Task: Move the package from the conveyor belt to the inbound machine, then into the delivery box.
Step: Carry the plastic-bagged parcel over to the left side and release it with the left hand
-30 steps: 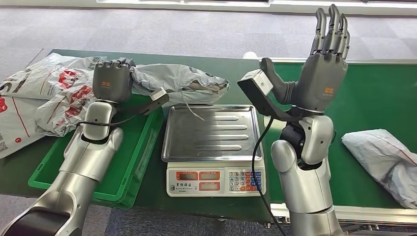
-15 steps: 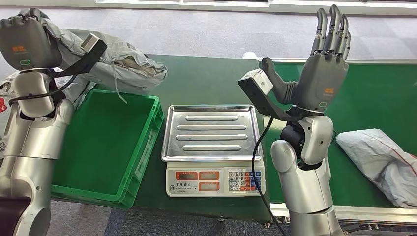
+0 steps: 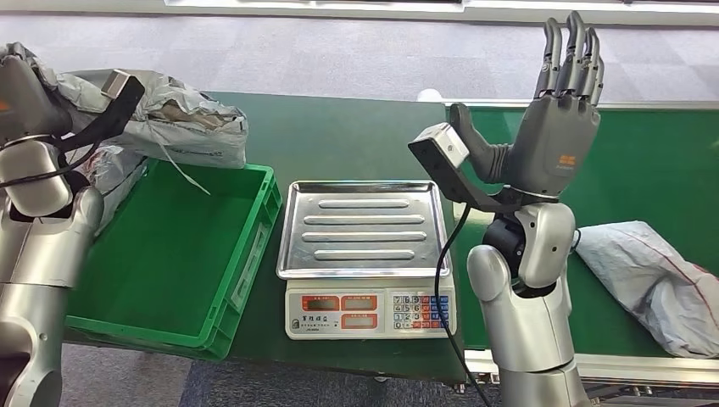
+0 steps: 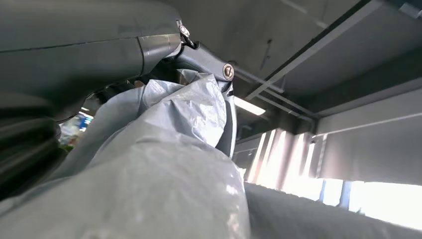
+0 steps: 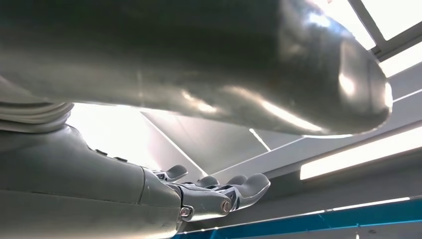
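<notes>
One grey poly package (image 3: 169, 123) rides high in the left hand (image 3: 21, 97), gripped over the far-left rim of the green delivery crate (image 3: 254, 246). Lower it centred, then let go. Right hand (image 3: 555, 119) raised, fingers straight, holding nothing.

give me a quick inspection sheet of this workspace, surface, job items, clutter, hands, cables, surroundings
Surface: dark green table; green conveyor belt beside it on the right.
Job's things: grey package held above the far left corner of the green delivery box; weighing scale with bare tray; second grey package lying on the belt.
Clutter: more bagged parcels left of the box.
Hands: left hand grips the package; right hand raised, fingers straight up, holding nothing.
Cables: black cable hanging along the right arm.
Surroundings: grey carpet floor.
</notes>
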Robot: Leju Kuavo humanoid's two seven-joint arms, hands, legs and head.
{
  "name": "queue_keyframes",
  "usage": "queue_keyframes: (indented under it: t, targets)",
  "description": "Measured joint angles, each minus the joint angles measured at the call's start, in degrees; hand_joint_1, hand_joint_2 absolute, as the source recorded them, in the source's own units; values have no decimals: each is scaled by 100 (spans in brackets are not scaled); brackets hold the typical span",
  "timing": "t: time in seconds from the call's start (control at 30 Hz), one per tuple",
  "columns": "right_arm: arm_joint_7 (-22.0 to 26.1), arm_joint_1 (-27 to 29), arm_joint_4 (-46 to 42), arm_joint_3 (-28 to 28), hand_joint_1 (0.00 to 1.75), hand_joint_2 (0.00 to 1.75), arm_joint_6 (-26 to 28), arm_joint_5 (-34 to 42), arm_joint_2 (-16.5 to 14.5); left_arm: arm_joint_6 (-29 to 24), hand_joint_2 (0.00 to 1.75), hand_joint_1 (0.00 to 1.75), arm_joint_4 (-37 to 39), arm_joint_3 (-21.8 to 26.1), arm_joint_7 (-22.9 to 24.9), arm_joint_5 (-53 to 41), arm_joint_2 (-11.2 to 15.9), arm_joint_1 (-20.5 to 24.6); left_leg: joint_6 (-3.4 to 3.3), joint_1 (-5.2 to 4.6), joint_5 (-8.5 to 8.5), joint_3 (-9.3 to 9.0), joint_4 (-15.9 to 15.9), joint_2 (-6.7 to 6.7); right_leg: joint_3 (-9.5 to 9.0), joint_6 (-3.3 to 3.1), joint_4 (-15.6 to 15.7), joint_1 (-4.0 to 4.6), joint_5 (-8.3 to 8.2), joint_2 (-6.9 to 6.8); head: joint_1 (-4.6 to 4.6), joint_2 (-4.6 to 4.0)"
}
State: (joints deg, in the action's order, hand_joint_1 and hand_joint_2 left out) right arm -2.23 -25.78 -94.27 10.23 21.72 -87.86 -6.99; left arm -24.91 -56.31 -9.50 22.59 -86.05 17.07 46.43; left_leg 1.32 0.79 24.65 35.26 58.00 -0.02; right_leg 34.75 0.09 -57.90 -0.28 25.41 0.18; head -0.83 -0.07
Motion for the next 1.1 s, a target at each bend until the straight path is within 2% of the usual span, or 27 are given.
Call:
queue_keyframes:
  t: [0.03, 0.13, 0.17, 0.23, 0.3, 0.4, 0.47, 0.57, 0.63, 0.73, 0.83, 0.93, 1.0, 1.1]
  targets:
    - [-10, 11, -21, 0, 0, 0, -24, -14, 0, -28, 175, 131, 114, 33, 110, 0, 27, -51, 0, 0, 0, 0, 0, 0, 0, 0, 0, 1, 0, 1, 0, 0]
    - [-38, 75, -120, 0, 0, 0, -116, -60, 0, 233, 44, 0, 422, 193, 325, 0, 75, -164, 1, 0, -1, 1, 0, 0, 1, 0, 0, 1, 0, 0, 0, 0]
    - [-50, 93, -156, 0, 0, 0, -147, -72, 0, 396, 0, 0, 539, 277, 321, 0, 79, -186, 1, 0, -1, 1, 0, 0, 1, 0, 0, 0, 0, -1, 0, 0]
    - [-71, 108, -209, -1, 0, 0, -190, -78, 0, 593, 0, 0, 813, 481, 204, 0, 73, -224, 1, 0, -1, 2, 0, 1, 2, 0, 0, 0, 0, -1, 0, 0]
    - [-86, 107, -229, -2, 0, 0, -204, -72, 0, 467, 0, 0, 1029, 703, 1, 0, 29, -282, 1, -1, -1, 2, 1, 3, 4, 0, 0, 0, 0, 0, 0, 0]
    - [-102, 107, -232, -3, 0, 0, -190, -53, 1, -95, 0, 0, 1090, 1097, -387, 0, -163, -421, 1, -2, -1, 2, 2, 1, 3, 0, 0, -2, 0, -3, 0, 0]
    - [-103, 108, -234, -5, 0, 0, -181, -39, 2, -481, 0, 0, 845, 1369, -748, 44, -364, -585, 1, -4, -1, 2, 3, 4, 5, 0, 0, -4, -1, 1, -1, 0]
    - [-90, 114, -254, -25, 0, 0, -158, 7, 4, -985, 0, 0, -294, 1937, -1954, 780, -891, -984, -3, -8, 2, 7, 3, 8, 10, 2, 2, -9, -3, 6, 1, 0]
    - [-71, 113, -260, -37, 0, 0, -117, 42, 4, -1181, 0, 0, -1063, 2237, -2869, 1945, -1272, -1142, -4, -9, 7, 11, 4, 11, 12, 3, 2, -10, -2, 6, 2, 0]
    - [-44, 105, -244, -44, 0, 0, -16, 114, 9, -1197, 0, 0, -2110, 2403, -3894, 3951, -1696, -1325, -6, -11, 13, 11, 4, 18, 14, 4, 3, -11, -2, 9, 0, 0]
    - [-25, 70, -187, -48, 0, 0, 80, 183, 14, -785, 0, 0, -3004, 2418, -4675, 5694, -2036, -1496, -6, -7, 12, 11, 3, 14, 11, 3, 3, -11, 0, 3, 0, 0]
    - [-1, 28, -95, -64, 0, 0, 144, 306, 22, 433, 0, 0, -3940, 2398, -5325, 7888, -2341, -1712, -4, -5, 11, 10, 2, 15, 11, 2, 2, -6, 0, 4, 0, 0]
    - [30, -18, -14, -90, 0, 0, 166, 393, 32, 1222, 0, 0, -4554, 2373, -5586, 9143, -2531, -1843, -4, -5, 11, 10, 2, 17, 12, 2, 2, -3, 0, 6, 0, 0]
    - [65, -78, 94, -146, 0, 0, 195, 472, 43, 1800, 0, 0, -5349, 2364, -5663, 10029, -2766, -2025, -4, -6, 12, 9, 2, 17, 12, 2, 2, -3, 0, 6, 0, 0]
